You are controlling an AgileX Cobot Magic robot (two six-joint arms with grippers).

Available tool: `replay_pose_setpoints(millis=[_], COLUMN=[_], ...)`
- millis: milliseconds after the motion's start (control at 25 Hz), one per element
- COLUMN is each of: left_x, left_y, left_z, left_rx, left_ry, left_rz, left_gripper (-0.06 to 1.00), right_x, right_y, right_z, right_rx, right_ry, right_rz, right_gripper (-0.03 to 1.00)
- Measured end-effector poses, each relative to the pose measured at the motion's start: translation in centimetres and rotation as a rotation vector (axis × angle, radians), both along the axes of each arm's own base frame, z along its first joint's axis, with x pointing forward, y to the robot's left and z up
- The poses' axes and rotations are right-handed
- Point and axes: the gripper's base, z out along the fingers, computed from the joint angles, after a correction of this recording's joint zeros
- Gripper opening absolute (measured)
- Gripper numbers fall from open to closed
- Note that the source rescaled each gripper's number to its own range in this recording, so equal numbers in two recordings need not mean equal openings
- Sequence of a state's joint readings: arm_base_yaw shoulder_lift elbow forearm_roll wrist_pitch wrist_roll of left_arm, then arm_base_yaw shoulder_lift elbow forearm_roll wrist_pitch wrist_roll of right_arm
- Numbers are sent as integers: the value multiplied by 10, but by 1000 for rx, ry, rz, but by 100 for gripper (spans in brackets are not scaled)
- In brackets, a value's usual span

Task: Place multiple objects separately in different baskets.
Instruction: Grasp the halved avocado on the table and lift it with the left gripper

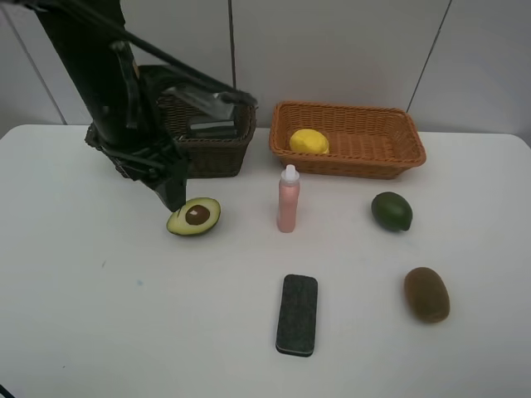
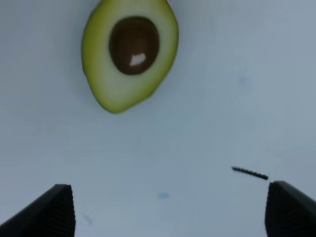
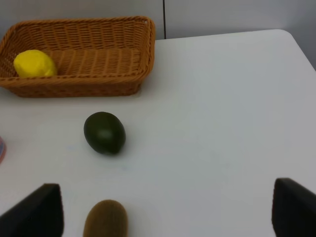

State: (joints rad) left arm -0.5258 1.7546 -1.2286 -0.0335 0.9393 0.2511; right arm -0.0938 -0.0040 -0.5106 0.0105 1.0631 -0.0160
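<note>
A halved avocado (image 1: 194, 216) lies cut side up on the white table, just in front of the dark brown basket (image 1: 217, 148). My left gripper (image 1: 172, 197) hangs right beside it. In the left wrist view the avocado (image 2: 129, 52) lies beyond the open, empty left gripper (image 2: 170, 212). The orange-tan basket (image 1: 390, 141) holds a yellow lemon (image 1: 309, 141). A pink bottle (image 1: 288, 199), a dark green fruit (image 1: 392, 211), a brown kiwi (image 1: 426, 293) and a black eraser (image 1: 297, 314) rest on the table. My right gripper (image 3: 165, 212) is open and empty, with the green fruit (image 3: 104, 132) and kiwi (image 3: 105, 219) beyond it.
The left arm (image 1: 99, 75) hides much of the dark basket and what is in it. The right wrist view shows the orange-tan basket (image 3: 98, 49), the lemon (image 3: 33, 63) and the table's corner (image 3: 291, 39). A wall stands behind the table.
</note>
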Motion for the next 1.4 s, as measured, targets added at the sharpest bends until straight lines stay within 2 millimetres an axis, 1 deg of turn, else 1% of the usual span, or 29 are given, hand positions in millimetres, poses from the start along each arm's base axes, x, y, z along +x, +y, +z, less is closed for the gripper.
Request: replay_pose_setpoints(millis=[120,320,480,600,880,1200,1400], left_x=[10,22,27,30,37,37,36], left_y=[-6,-14,-17,-18,-22,-21,-21], left_z=[-21,-56,-79,-90,-102,-129,-132], left_rx=[-29,-29,-20,-22,-43,-12,-9], left_ry=[-45,-29,-21,-30,-72,-21,-14], left_rz=[4,1,-17,-20,-18,-19,-5], left_gripper=[99,99,99,99,99,99,99], right_x=[0,0,0,0,0,0,0], right_y=[0,0,0,0,0,0,0], right_z=[0,0,0,0,0,0,0], right_rx=[0,0,0,0,0,0,0], right_ry=[0,0,0,0,0,0,0], right_rz=[0,0,0,0,0,0,0], right_gripper=[100,100,100,100,100,100,100])
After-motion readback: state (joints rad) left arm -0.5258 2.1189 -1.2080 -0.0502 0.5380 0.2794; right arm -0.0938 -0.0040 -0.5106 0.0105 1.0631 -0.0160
